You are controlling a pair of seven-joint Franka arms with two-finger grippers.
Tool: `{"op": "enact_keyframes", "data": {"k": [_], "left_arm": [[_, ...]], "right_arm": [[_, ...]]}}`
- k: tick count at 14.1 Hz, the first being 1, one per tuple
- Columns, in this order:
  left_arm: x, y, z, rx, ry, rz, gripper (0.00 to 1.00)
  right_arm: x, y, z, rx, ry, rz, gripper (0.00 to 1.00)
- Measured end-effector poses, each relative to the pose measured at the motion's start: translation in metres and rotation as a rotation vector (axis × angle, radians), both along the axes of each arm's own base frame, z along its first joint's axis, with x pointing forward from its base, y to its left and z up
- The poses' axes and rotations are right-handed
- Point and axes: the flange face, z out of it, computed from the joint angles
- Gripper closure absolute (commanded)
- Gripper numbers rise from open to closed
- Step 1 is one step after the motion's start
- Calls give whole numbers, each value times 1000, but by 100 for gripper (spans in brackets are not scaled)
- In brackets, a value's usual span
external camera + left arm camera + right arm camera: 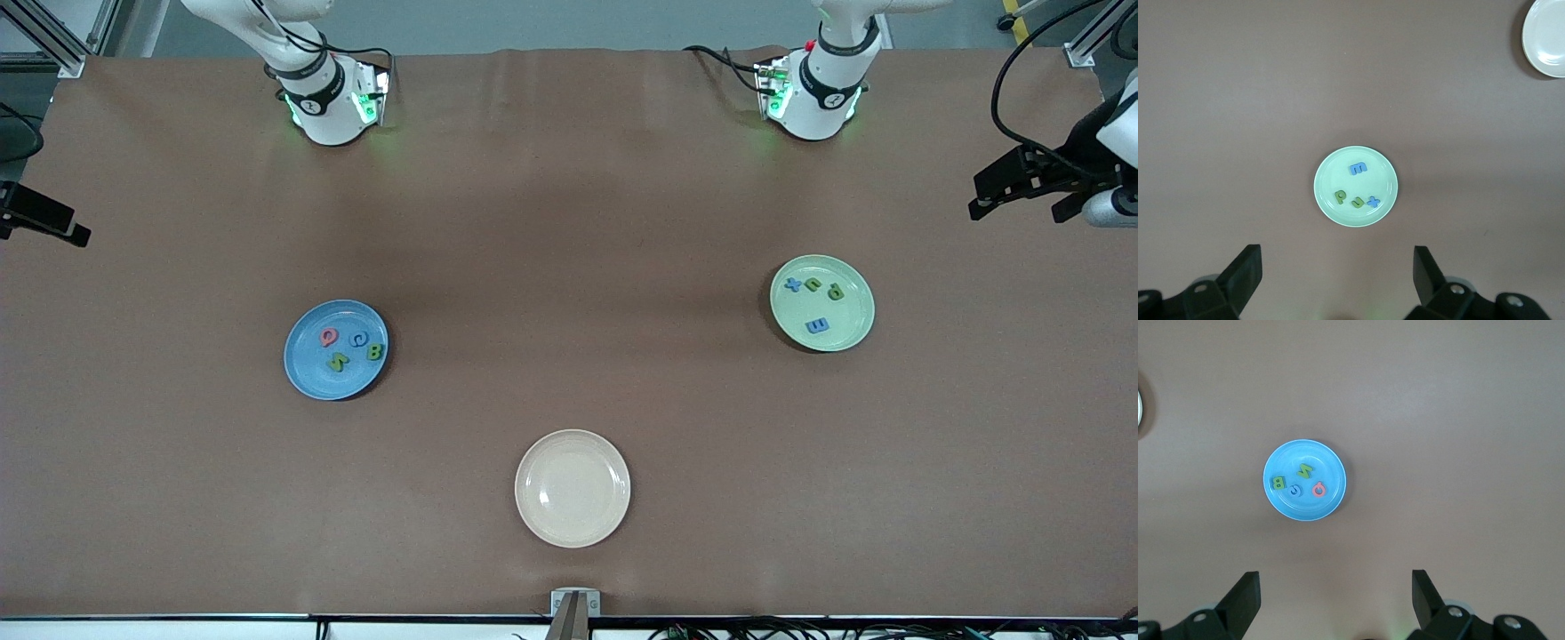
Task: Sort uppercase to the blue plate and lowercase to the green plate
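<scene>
1. Brown cloth (569, 222) covers the whole table, with the two arm bases at its top edge in the front view and three round plates spread across it.
2. On the medium-blue, raised-rim blue plate (307, 373), toward the right arm's end of the table, lie all four uppercase letters: a red Q (329, 337), a blue G (359, 339), a green B (375, 352) and a green N (337, 361).
3. On the pale mint-green plate (849, 333), toward the left arm's end, lie all four lowercase letters: a blue x (793, 285), a green u (813, 284), a green p (836, 292) and a blue m (817, 325).
4. A cream round plate (573, 488), nearer the front camera and between the other two, holds nothing; no letter lies on the cloth.
5. The left gripper (1338, 280) hangs high over the green plate with its fingers spread wide and nothing between them.
6. The right gripper (1336, 600) hangs high over the blue plate, likewise spread wide and carrying nothing.
7. Judging from this layout, the sorting looks complete: every capital is on blue, every small letter on green, and nothing appears left to move.
</scene>
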Motion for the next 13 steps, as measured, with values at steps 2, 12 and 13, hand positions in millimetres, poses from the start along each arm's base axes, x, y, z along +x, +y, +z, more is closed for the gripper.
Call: {"op": "enact_keyframes", "data": {"k": [2,12,13], "left_arm": [[-1,0,1,0,-2,-1,0],[1,-5,2,20,-23,-12,0],[2,-6,2,20,-25,-12,0]], "right_arm": [[0,0,0,0,0,0,0],[0,0,0,0,1,0,0],[0,0,0,0,1,0,0]]}}
